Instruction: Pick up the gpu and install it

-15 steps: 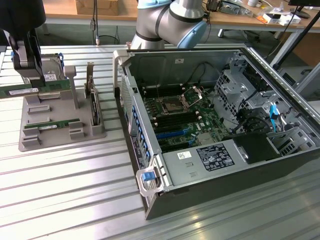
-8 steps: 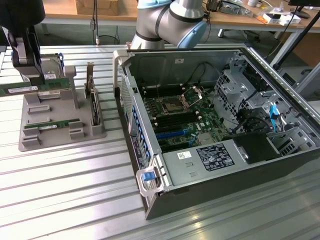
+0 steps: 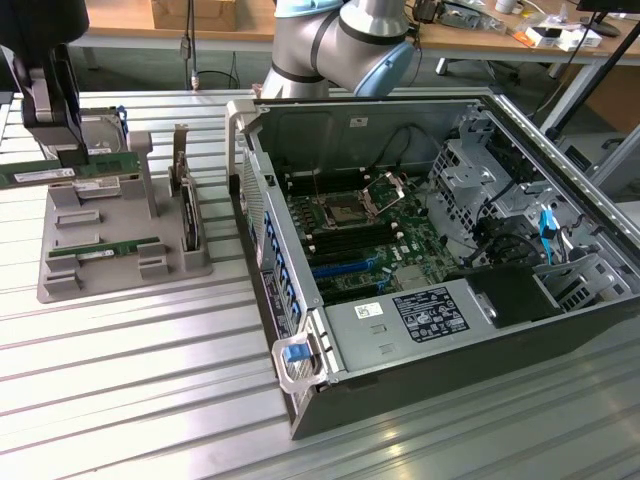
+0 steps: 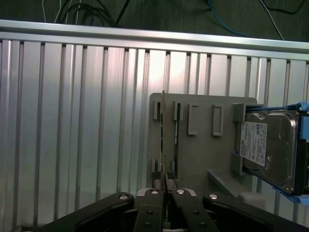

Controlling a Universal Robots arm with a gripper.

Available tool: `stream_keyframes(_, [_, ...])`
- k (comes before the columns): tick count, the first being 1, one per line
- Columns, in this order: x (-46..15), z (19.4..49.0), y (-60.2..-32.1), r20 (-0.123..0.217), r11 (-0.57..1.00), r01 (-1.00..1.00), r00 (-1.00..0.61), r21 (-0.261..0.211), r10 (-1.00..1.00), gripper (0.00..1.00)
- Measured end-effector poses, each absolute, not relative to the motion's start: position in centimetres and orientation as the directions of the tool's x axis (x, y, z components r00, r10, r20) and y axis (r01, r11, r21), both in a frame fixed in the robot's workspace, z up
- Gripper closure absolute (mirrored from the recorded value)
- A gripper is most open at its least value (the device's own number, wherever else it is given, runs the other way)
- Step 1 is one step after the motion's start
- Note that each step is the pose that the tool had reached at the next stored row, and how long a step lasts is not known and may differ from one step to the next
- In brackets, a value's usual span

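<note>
Ribbed aluminium table (image 3: 150, 400), grey plastic rack (image 3: 110, 270), black tool (image 4: 165, 191) clamped on thin green RAM stick (image 3: 100, 168)

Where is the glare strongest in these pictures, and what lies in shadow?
Exterior view: bright streaks on the ribbed table, the computer case interior darker. Wrist view: a bright patch on the table beyond the grey tray; the hand, shut on the RAM stick, looks dark.

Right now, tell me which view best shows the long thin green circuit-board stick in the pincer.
The exterior view: there the long thin green circuit-board stick shows its flat side, gripped by the black pincer. The wrist view shows it edge-on, a thin line running out from the pincer.
</note>
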State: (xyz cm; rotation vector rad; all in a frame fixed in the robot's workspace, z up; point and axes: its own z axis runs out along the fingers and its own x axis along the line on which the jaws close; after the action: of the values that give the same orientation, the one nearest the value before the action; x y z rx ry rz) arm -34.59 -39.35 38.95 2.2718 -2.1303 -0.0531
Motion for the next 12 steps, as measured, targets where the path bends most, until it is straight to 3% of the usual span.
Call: stream_keyframes(12, [-34.59, 39.74, -39.35, -0.007, -0.064, -0.997, 0.064, 0.043, -0.998, 0.87])
